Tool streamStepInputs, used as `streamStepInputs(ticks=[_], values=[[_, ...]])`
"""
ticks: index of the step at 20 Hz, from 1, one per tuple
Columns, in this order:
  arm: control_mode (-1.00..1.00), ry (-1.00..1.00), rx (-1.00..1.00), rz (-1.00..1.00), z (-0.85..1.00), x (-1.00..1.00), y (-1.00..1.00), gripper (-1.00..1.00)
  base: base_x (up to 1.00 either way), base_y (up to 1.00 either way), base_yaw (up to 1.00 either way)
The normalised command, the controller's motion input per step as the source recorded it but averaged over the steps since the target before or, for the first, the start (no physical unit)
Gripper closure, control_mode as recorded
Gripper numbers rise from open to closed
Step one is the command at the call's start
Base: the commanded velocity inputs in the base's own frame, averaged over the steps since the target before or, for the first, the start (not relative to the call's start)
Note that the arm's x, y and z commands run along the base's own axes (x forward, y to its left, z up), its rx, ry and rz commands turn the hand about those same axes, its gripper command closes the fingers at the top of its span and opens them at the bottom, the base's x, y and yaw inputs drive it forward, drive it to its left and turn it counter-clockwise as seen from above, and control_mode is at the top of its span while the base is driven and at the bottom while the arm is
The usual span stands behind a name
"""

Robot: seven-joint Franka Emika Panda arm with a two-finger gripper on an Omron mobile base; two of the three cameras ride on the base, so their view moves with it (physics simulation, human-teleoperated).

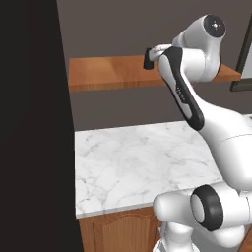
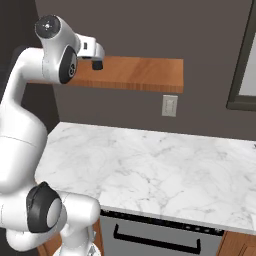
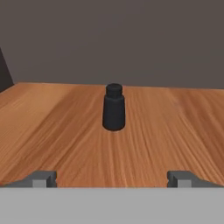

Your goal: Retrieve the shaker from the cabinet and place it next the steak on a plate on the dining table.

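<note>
Counter: a white marble top [image 1: 138,167] with thin grey lines is right in front of the robot. It looks flat and bare.
Under the counter: brown wood doors [image 1: 118,231] show in the left base view. A grey front with a black handle [image 2: 155,239] shows in the right base view.
Tall dark thing: a big black block [image 1: 32,123] stands just beside the counter, on its left.
Arm: the white arm [image 1: 184,93] goes up from the base and reaches to the shelf above the counter.
Gripper: the gripper [image 3: 113,178] is at the front edge of the shelf. Its jaws are spread wide apart with nothing between them. One tip is on each side in the hand view.
Shelf: the cabinet [image 3: 166,131] is a flat orange-brown wood board with long grain lines. It sits on the wall above the counter.
Shaker: the shaker [image 3: 114,107] is small and black with a thinner top. It stands up straight on the board, in front of the gripper and not touching it.
Wall: the wall [image 2: 150,30] behind is dark grey. A small pale switch plate [image 2: 169,105] sits on it just under the shelf.
Far right: a dark frame [image 2: 242,60] hangs on the wall.
</note>
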Motion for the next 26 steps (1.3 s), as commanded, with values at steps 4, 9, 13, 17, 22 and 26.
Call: streamStepInputs(ticks=[4, 9, 13, 17, 22, 26], values=[[-1.0, 0.01, 0.0, 0.0, -0.01, 0.42, 0.0, -1.0, 0.0, 0.0, 0.0], [-1.0, 0.0, 0.0, 0.0, -0.06, 0.41, 0.0, -1.0, 0.0, 0.0, 0.0], [-1.0, 0.01, 0.0, 0.0, -0.09, 0.38, 0.0, -1.0, 0.0, 0.0, 0.0], [-1.0, 0.04, 0.0, 0.0, -0.13, 0.39, 0.0, -1.0, 0.0, 0.0, 0.0], [-1.0, 0.03, -0.01, 0.0, -0.1, 0.37, 0.03, -1.0, 0.0, 0.0, 0.0], [-1.0, 0.03, 0.0, 0.0, -0.03, 0.37, 0.07, -1.0, 0.0, 0.0, 0.0]])
